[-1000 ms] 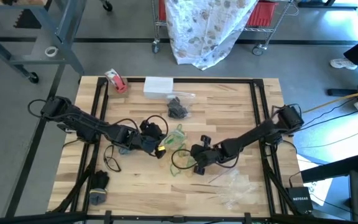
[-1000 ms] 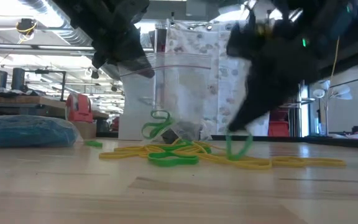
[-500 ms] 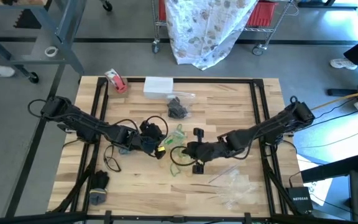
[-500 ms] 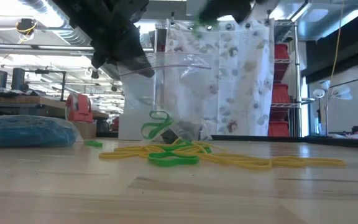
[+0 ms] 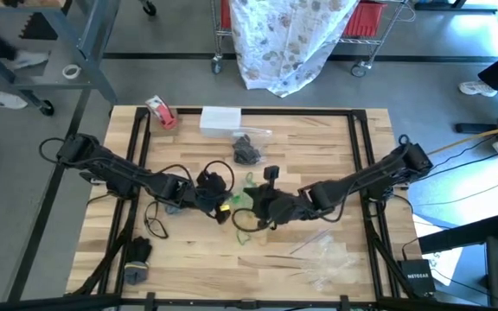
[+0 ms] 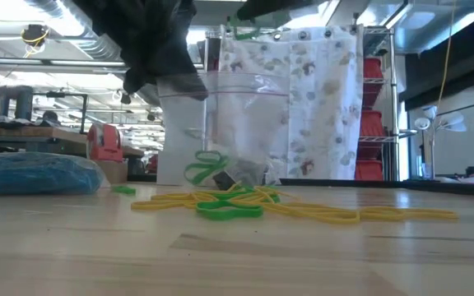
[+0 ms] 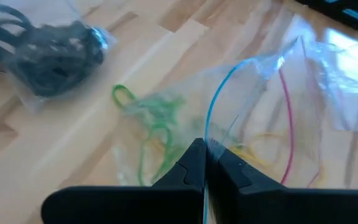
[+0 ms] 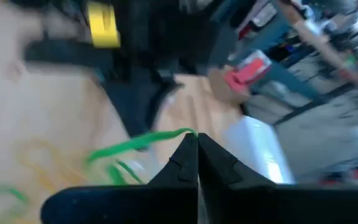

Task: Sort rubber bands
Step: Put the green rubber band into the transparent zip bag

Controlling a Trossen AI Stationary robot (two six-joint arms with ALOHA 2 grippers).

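A: Sorting is judged to be partly done. A bag of black bands (image 5: pixel 247 151) is seen lying closed near the far edge of the table (image 5: pixel 335 155), just beside a white box (image 5: pixel 220 118). Some green bands (image 7: pixel 151 118) are already seen inside the clear bag (image 7: pixel 253 106) that is held up over the middle of the table.

B: And what is left?

A: A loose heap of yellow bands (image 6: pixel 319 212) and green ones (image 6: pixel 227 210) is still spread on the wood below the bag, so a good share of the work is judged to remain. More empty bags (image 5: pixel 327 259) are seen lying at the near right of the table. A blue bundle (image 6: pixel 33 174) shows at the edge of the low view; what it is cannot be told.

B: How are the arms posed?

A: The left gripper (image 7: pixel 202 163) is stretched low from the left toward the centre, its fingers pinched shut on the rim of the clear bag, by which the bag is kept upright with its mouth raised. The right gripper (image 8: pixel 197 151) is reached in from the right and lifted above the table, close to the bag's mouth; its fingers are closed on a single green band (image 8: pixel 138 144), which is seen dangling from the tips.

B: So the next drop is prepared?

A: That is the judgement: the band appears to be carried toward the opening, though it is not yet inside.
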